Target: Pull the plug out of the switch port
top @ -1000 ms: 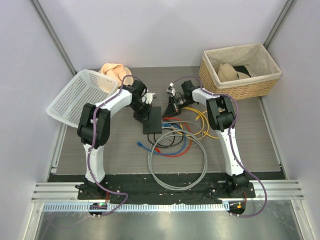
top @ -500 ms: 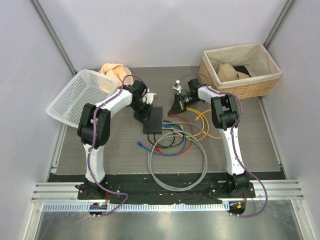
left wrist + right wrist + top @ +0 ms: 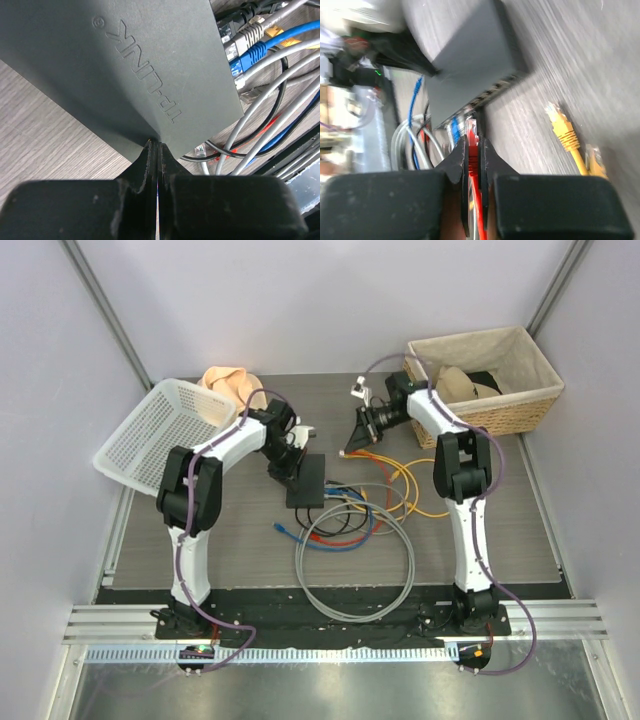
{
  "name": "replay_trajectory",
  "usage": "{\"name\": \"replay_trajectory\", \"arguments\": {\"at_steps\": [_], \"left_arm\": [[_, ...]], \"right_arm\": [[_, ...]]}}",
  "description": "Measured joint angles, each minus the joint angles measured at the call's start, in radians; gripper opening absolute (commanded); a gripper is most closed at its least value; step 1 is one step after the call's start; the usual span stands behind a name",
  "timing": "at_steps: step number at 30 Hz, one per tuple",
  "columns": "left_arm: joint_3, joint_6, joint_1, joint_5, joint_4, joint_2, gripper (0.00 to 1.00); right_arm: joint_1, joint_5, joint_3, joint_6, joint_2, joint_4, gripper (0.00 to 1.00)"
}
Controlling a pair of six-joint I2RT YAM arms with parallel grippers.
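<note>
**Top external view.** The switch (image 3: pixel 306 480) lies flat near the middle of the table, with its socket edge facing the cable bundle on the robot's right. The left gripper (image 3: pixel 288 466) rests on the switch's near left corner, as it did a second ago. The right gripper (image 3: pixel 352 448) has moved. A second ago it was close to the switch's far right corner. It is now farther back and to the right, toward the wicker basket (image 3: pixel 480 418), with a clear gap to the switch. A red cable (image 3: pixel 368 453) trails from the right gripper toward the bundle, and the yellow cable (image 3: pixel 405 480) lies loose beside it.

**Left wrist view.** The left gripper (image 3: pixel 156 150) has its jaws fully together with nothing between them. The tips press down on the lid of the switch (image 3: pixel 125 65), bracing it. A blue plug (image 3: pixel 250 52) and a grey plug (image 3: pixel 250 32) are seated in the sockets.

**Right wrist view.** This view is motion-blurred. The right gripper (image 3: pixel 474 150) is clamped narrowly on the red plug (image 3: pixel 472 135), with the cable running back between the fingers. The switch (image 3: pixel 470 70) lies beyond the plug tip. The blur hides whether a gap exists there. A yellow plug (image 3: pixel 562 125) lies free on the table.

**Assessment.** The retreat of the right gripper suggests that the red plug has left its port. The extraction step appears to be done or nearly done.
</note>
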Motion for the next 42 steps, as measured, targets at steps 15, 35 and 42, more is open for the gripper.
{"name": "replay_trajectory", "arguments": {"at_steps": [15, 35, 42], "left_arm": [[0.153, 0.010, 0.021, 0.089, 0.003, 0.093, 0.00], [0.058, 0.096, 0.077, 0.083, 0.045, 0.006, 0.00], [0.013, 0.016, 0.077, 0.103, 0.080, -0.007, 0.00]], "right_arm": [[-0.008, 0.662, -0.159, -0.302, -0.413, -0.195, 0.01], [0.021, 0.565, -0.439, -0.010, -0.607, 0.334, 0.89], [0.097, 0.248, -0.396, 0.143, -0.369, 0.389, 0.70]]}}
